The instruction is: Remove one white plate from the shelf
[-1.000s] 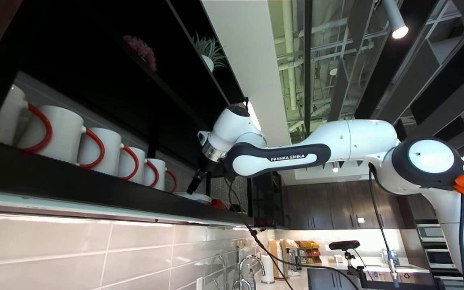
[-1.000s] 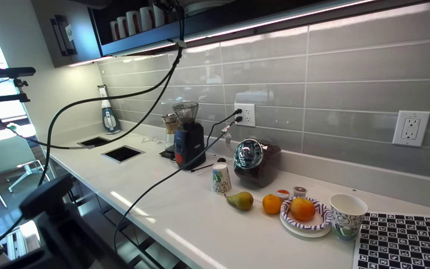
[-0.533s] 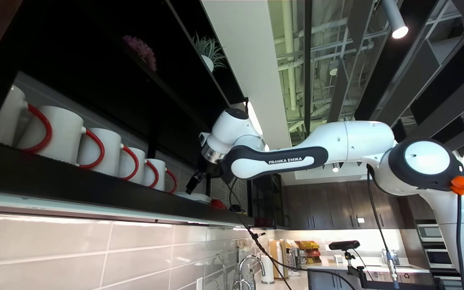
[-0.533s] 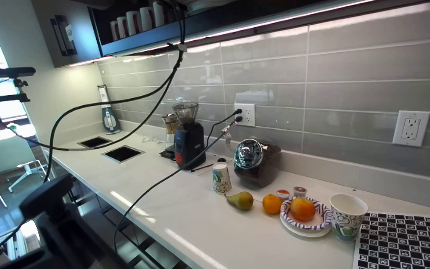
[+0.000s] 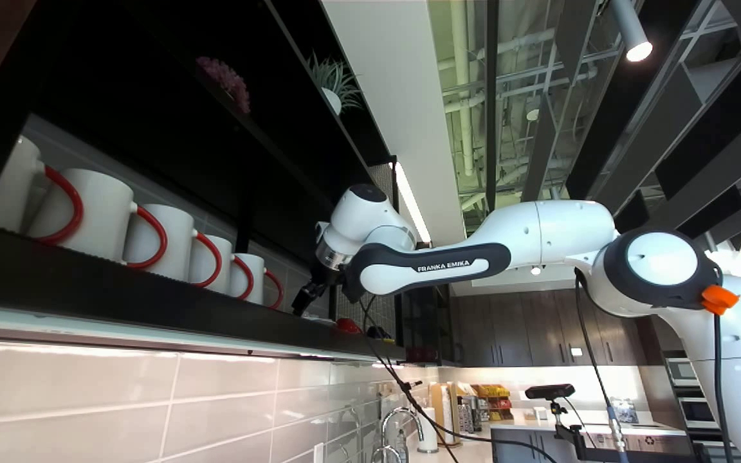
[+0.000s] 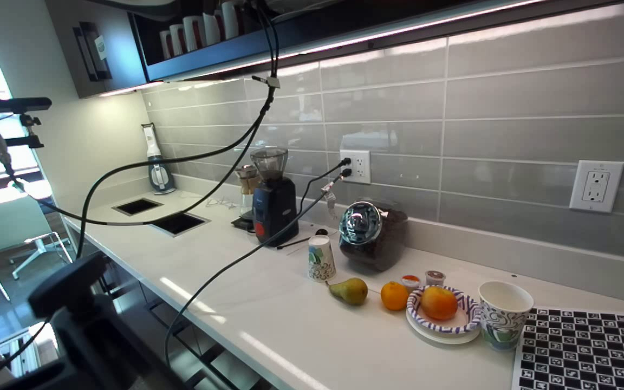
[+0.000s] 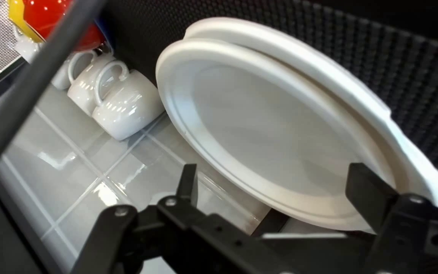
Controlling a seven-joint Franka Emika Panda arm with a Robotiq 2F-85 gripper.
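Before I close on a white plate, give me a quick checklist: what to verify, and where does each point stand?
1. Gripper open: ok; its fingers stand wide apart.
2. White plate in sight: ok; its face shows in the wrist view.
3. White plate between the fingers: cannot tell; one finger overlaps it in the wrist view, depth unclear.
4. Single plate isolated: not ok; a second plate shows close behind it, so both might get caught.
5. White cups out of the way: ok; they appear apart from both fingers.
6. Cables free: cannot tell; they hang before the shelf in an exterior view, contact unclear.
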